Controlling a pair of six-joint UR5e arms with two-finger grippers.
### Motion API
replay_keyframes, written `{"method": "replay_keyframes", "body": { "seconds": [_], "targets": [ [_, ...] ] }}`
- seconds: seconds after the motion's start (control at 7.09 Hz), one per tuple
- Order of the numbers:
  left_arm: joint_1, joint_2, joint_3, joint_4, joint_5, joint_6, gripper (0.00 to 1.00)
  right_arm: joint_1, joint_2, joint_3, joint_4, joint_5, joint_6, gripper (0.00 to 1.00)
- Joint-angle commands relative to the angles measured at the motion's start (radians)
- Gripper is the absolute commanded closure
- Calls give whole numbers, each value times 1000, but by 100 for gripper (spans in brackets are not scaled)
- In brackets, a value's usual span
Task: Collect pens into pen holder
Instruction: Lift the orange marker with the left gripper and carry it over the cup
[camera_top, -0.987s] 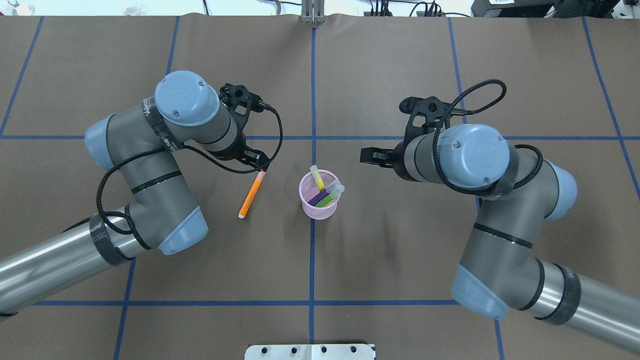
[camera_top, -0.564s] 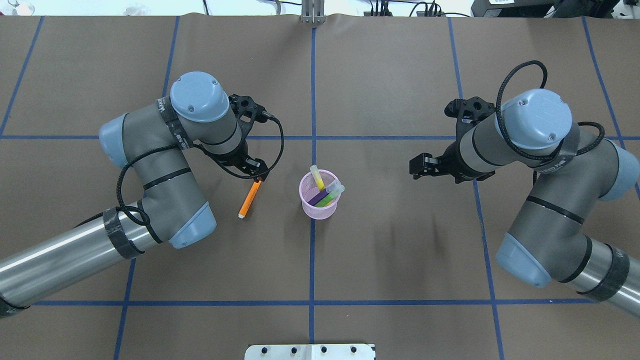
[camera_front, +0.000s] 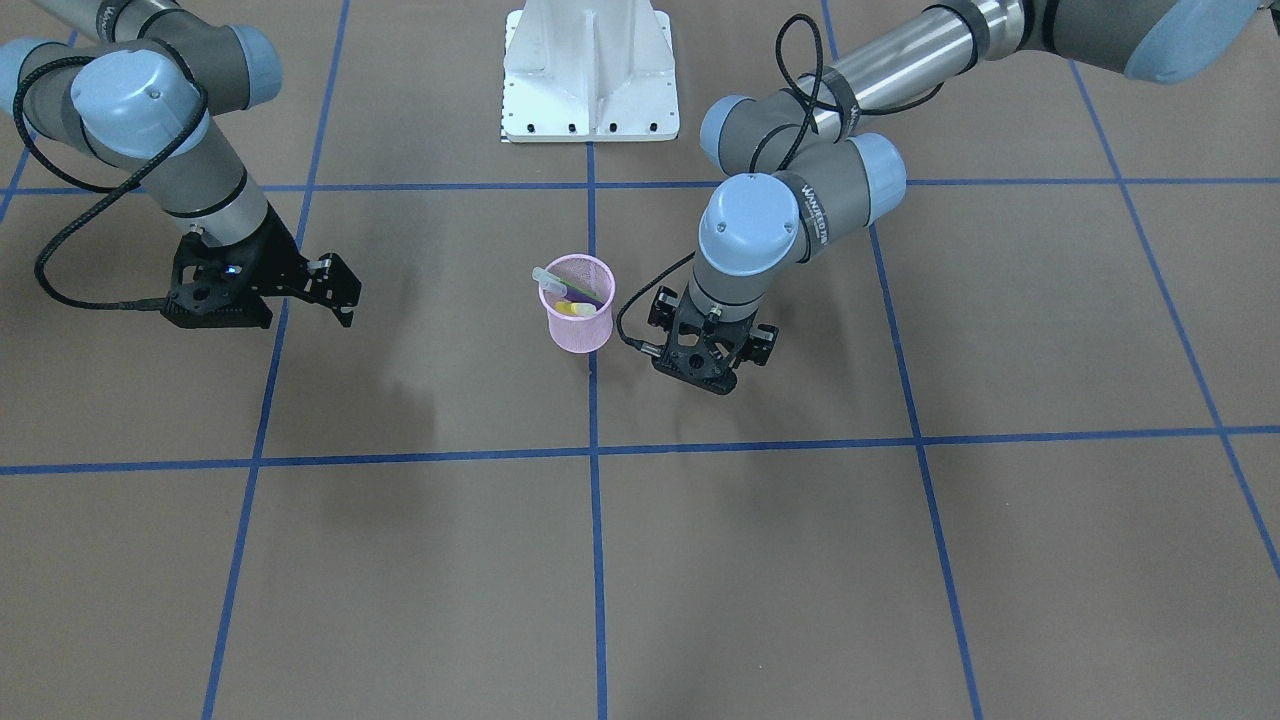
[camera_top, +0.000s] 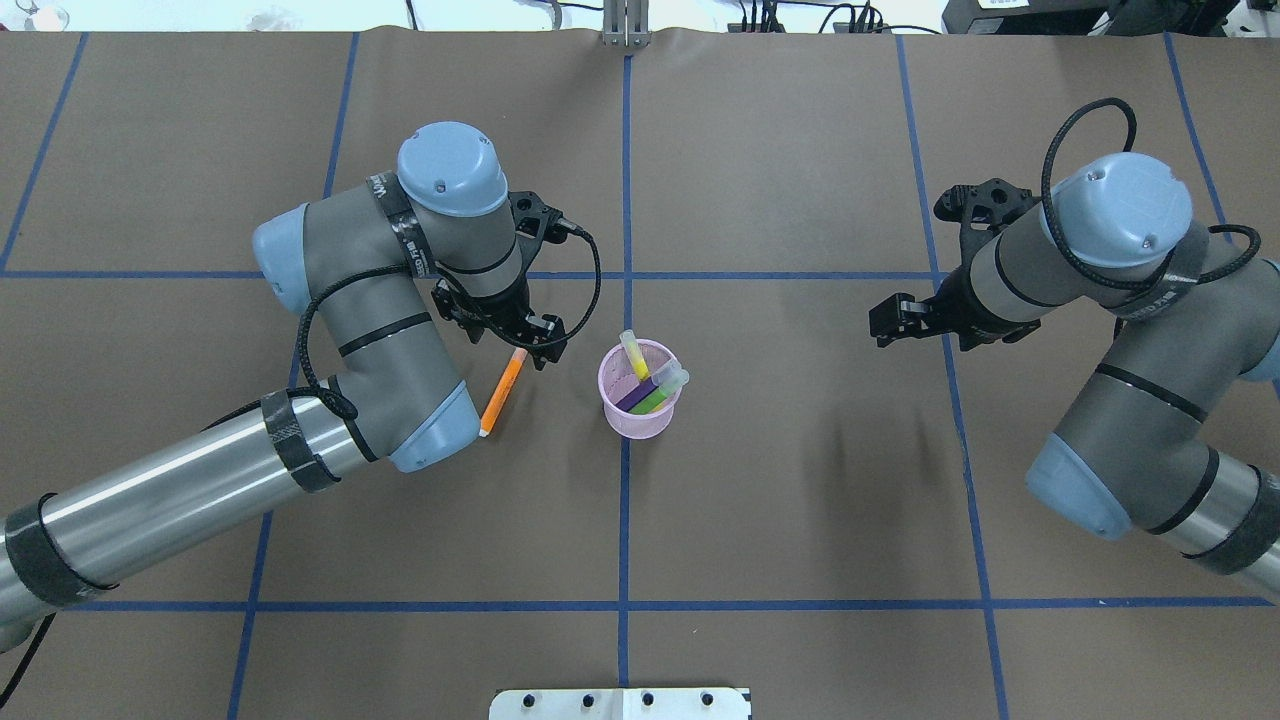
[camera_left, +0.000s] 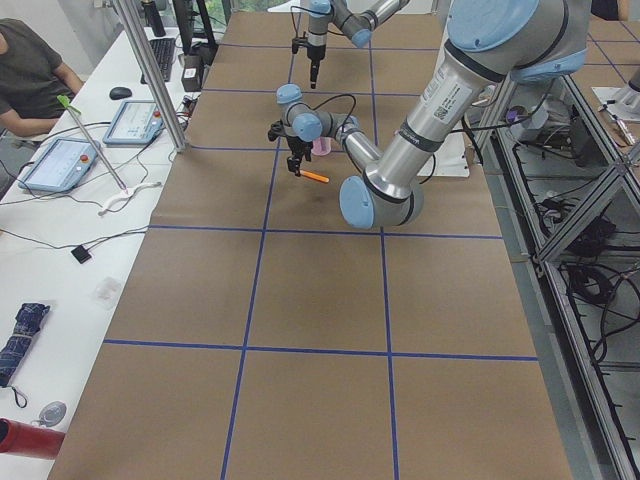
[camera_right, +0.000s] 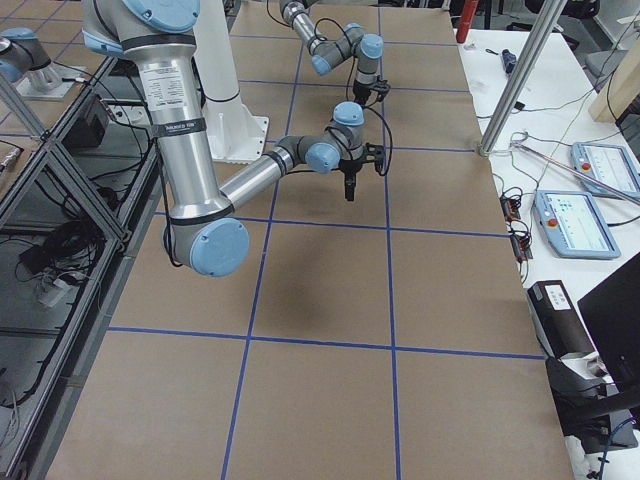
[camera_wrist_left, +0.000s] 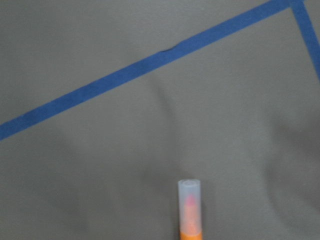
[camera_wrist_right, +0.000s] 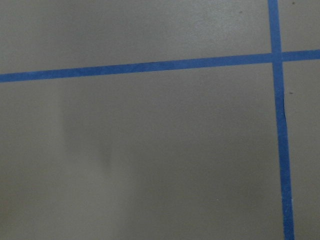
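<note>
A pink mesh cup (camera_top: 640, 412) stands upright on the brown bench (camera_top: 780, 500), right on the middle blue tape line (camera_top: 624, 520). Three pens lean inside it: a yellow pen (camera_top: 635, 357), a purple pen (camera_top: 636, 391) and a green pen (camera_top: 655, 400), their pale caps poking above the rim. Just to the cup's left an orange pen (camera_top: 503, 392) slants, its far end under the open left end effector (camera_top: 541, 345). The right end effector (camera_top: 882, 324) hangs over bare bench, well apart from the cup, fingers parted.
</note>
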Motion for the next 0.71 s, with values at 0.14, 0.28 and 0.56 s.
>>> {"method": "replay_keyframes", "body": {
  "seconds": [0.14, 0.28, 0.56],
  "targets": [
    [3, -14, 32, 16, -3, 3, 17, 11, 1, -9, 3, -3, -23, 0],
    [6, -14, 35, 16, -3, 2, 18, 11, 1, -9, 4, -3, -23, 0],
    [14, -14, 52, 12, -3, -1, 25, 11, 3, -9, 4, -3, -21, 1]
  ]
}}
